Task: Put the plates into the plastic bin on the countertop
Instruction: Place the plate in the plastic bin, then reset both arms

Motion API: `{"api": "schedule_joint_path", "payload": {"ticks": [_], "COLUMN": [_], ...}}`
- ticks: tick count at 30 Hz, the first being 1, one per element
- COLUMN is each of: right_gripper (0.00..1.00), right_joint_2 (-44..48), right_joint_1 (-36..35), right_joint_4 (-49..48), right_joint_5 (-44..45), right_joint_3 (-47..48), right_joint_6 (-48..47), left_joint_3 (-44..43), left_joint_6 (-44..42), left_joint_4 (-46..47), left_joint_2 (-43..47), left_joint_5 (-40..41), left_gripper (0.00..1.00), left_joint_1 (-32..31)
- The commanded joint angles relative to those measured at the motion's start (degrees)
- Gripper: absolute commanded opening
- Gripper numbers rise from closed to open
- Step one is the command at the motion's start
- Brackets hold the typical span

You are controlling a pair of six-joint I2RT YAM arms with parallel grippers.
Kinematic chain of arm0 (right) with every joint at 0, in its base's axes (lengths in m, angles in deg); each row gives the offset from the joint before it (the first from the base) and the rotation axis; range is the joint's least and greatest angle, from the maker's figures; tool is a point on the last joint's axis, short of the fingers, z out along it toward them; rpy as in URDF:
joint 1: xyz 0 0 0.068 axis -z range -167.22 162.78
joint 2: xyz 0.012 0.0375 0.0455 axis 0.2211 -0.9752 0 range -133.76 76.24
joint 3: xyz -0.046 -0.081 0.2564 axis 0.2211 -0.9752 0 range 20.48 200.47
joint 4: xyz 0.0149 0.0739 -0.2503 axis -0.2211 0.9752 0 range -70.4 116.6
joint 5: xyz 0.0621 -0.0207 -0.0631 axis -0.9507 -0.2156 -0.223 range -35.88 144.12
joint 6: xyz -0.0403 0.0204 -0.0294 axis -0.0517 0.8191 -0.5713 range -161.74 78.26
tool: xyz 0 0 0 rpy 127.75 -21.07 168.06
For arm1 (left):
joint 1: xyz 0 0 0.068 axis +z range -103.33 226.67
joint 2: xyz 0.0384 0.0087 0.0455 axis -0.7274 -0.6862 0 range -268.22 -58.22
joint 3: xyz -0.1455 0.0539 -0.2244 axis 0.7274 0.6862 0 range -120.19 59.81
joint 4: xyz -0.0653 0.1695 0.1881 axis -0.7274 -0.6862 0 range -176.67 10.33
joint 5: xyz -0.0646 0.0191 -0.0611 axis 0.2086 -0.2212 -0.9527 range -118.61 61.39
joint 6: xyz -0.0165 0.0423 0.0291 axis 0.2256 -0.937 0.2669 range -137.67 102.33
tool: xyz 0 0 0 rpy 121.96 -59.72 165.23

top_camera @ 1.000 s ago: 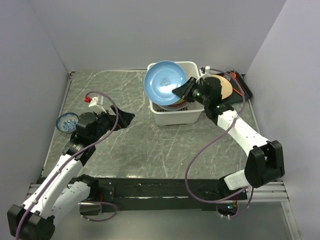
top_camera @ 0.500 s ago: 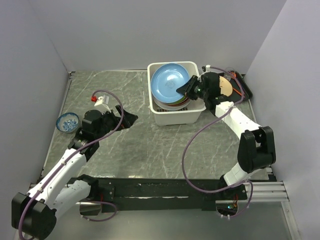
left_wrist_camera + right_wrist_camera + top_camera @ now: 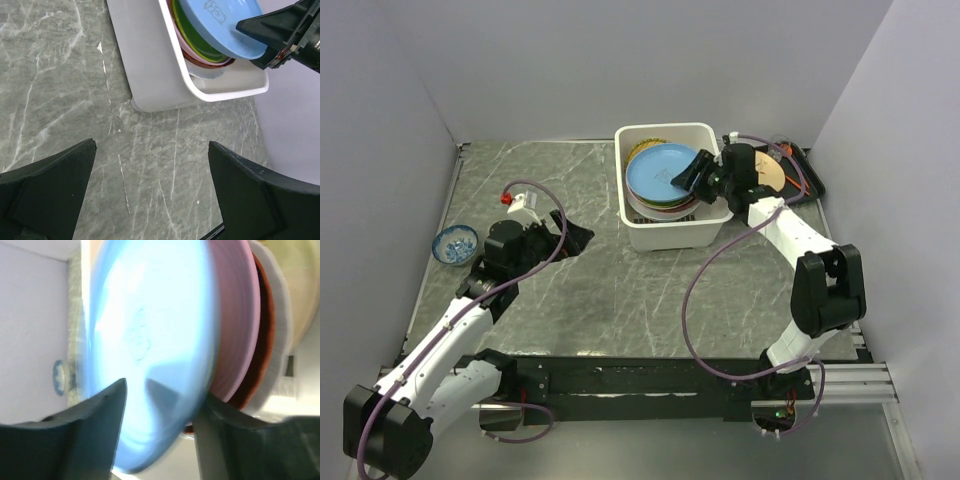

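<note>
A blue plate (image 3: 655,172) lies tilted on top of the stacked plates (image 3: 200,47) in the white bin (image 3: 670,236), at the back of the countertop (image 3: 610,290), right of centre. The right gripper (image 3: 692,178) straddles its rim with jaws partly apart; they are opening and no longer grip it. The left gripper (image 3: 572,236) hangs wide open and empty above the countertop.

Risk: released while tilted, the glossy plate may slide or clatter on the stack, or a finger may snag its rim when pulling away.

The plates are smooth, round and shallow. The bin is matte plastic with rounded corners and a thick rim. The countertop is grey-green with thin white veins.
</note>
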Motion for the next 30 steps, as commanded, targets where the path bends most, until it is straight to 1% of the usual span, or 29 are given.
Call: {"api": "schedule_joint_path", "payload": {"ticks": [1,7,9,10,12,15,18,25,27,30], "right_gripper": [0.72,0.89,0.93,0.97,1.0,1.0,1.0,1.0,1.0,1.0], "right_joint_2": [5.0,10.8,12.8,13.5,16.4,19.9,22.5,28.8,31.0,33.8], "right_joint_1": [0.5,0.5,0.4,0.4,0.4,0.4,0.2,0.3,0.3,0.4], "right_joint_4": [1.7,5.1,6.1,6.5,5.9,3.9,4.0,4.1,3.9,4.5], "right_joint_5": [5.5,12.0,15.1,15.8,17.8,18.3,20.8,23.3,24.5,27.3], "right_joint_3": [0.4,-0.1,0.7,0.7,-0.5,-2.7,-3.7,-9.3,-11.4,-13.2], "right_joint_6": [-2.2,-4.5,-6.0,-6.4,-7.2,-7.7,-8.5,-8.9,-9.6,-11.6], "left_joint_3": [-0.1,-0.2,-0.3,-0.3,-0.2,-0.5,-1.3,-2.9,-3.0,-0.2], "left_joint_6": [-1.7,-1.5,-1.7,-1.7,-1.7,-1.8,-2.0,-2.7,-3.2,-4.2], "left_joint_4": [2.0,1.6,1.6,1.6,1.6,-0.2,-1.0,-0.9,-0.4,4.5], "left_joint_2": [-0.2,-0.7,-0.8,-0.8,-0.8,-0.9,-1.5,-3.4,-4.0,-2.4], "left_joint_5": [0.3,0.9,1.1,1.6,2.1,3.1,4.3,6.0,5.9,4.8], "left_gripper": [0.99,0.99,0.99,0.99,0.99,0.99,0.99,0.99,1.0,0.98], "left_joint_1": [0.2,0.2,0.2,0.2,0.2,0.2,0.2,0.2,0.2,0.2]}}
